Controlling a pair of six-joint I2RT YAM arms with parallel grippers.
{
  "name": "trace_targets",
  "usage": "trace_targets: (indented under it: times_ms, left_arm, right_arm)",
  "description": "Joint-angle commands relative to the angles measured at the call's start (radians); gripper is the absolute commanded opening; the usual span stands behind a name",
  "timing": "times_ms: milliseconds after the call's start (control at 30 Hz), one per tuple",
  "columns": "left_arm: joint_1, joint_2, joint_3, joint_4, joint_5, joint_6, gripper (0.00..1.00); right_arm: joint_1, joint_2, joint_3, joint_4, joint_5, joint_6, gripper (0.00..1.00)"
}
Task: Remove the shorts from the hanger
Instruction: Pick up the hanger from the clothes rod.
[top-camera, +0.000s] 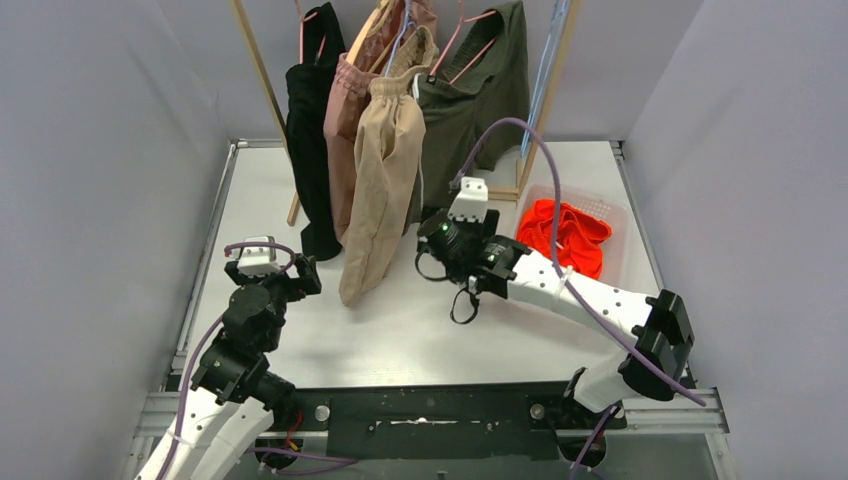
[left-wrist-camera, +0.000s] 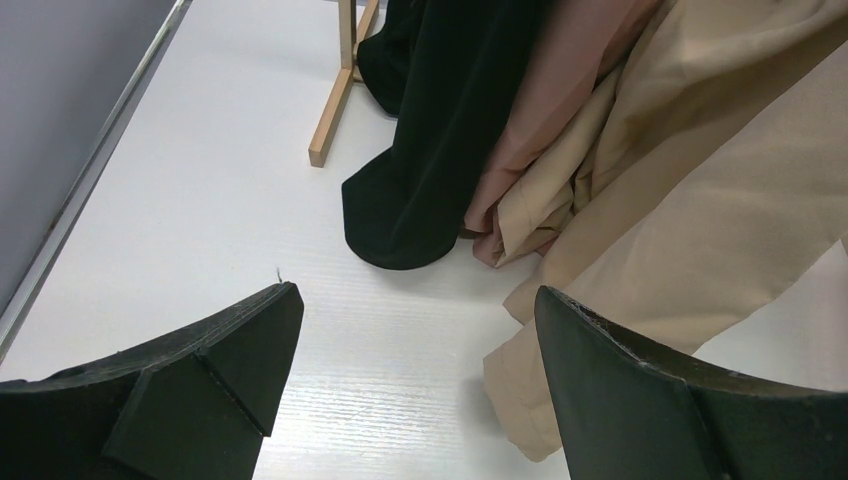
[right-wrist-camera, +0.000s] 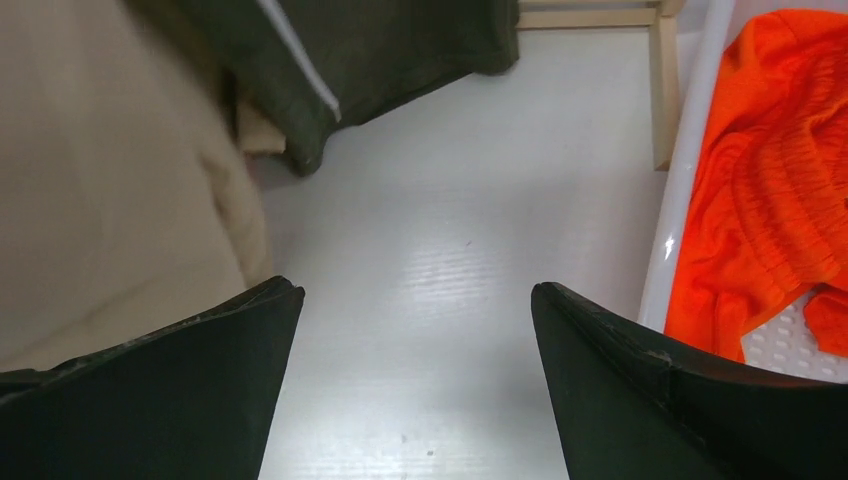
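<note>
- One pair looked done: the orange shorts (top-camera: 565, 232) lay crumpled in the white basket (top-camera: 614, 208) near the surface's far right corner.
- Left to do: the beige shorts (top-camera: 380, 190), pink shorts (top-camera: 345, 110) and olive shorts (top-camera: 480, 95) hung limp and soft from the wooden rack (top-camera: 258, 60) at the far edge, their waists gathered.
- The left hand (left-wrist-camera: 417, 292) and right hand (right-wrist-camera: 415, 287) both gaped wide, holding nothing.

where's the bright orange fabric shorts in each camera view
Top external: bright orange fabric shorts right of centre, bunched in the white plastic basket.
Left wrist: not in it.
Right wrist: at the right edge, in the same basket.
Shared landmark: hanging beige fabric shorts, centre in the top view, right in the left wrist view, left in the right wrist view.
</note>
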Motion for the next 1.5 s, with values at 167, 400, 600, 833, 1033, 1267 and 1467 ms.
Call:
trace_targets:
  times_ms: [167,400,600,833,1033,1267,1467]
  left_arm:
    - [-0.001,0.002,0.01,0.048,0.005,0.011,0.88]
    - [-0.001,-0.003,0.01,0.049,0.012,0.011,0.88]
    - [-0.002,-0.013,0.007,0.05,0.013,0.011,0.88]
    - [-0.005,-0.023,0.005,0.054,0.021,0.011,0.88]
    - [-0.006,-0.026,0.006,0.051,0.016,0.011,0.88]
    - [-0.006,-0.028,0.006,0.051,0.015,0.011,0.88]
    - [-0.006,-0.031,0.006,0.051,0.012,0.011,0.88]
  right_arm:
    - [-0.091,0.012,0.128,0.158,0.042,-0.134,0.88]
    - [-0.18,0.097,0.334,0.15,0.009,-0.186,0.81]
    - [-0.278,0.141,0.379,0.346,-0.227,-0.335,0.87]
    - [-0.335,0.21,0.518,0.396,-0.206,-0.318,0.82]
    - [-0.339,0.376,0.791,0.264,-0.349,-0.345,0.81]
    - [-0.34,0.429,0.892,0.234,-0.304,-0.325,0.89]
    - [-0.32,0.427,0.928,0.242,-0.37,-0.322,0.98]
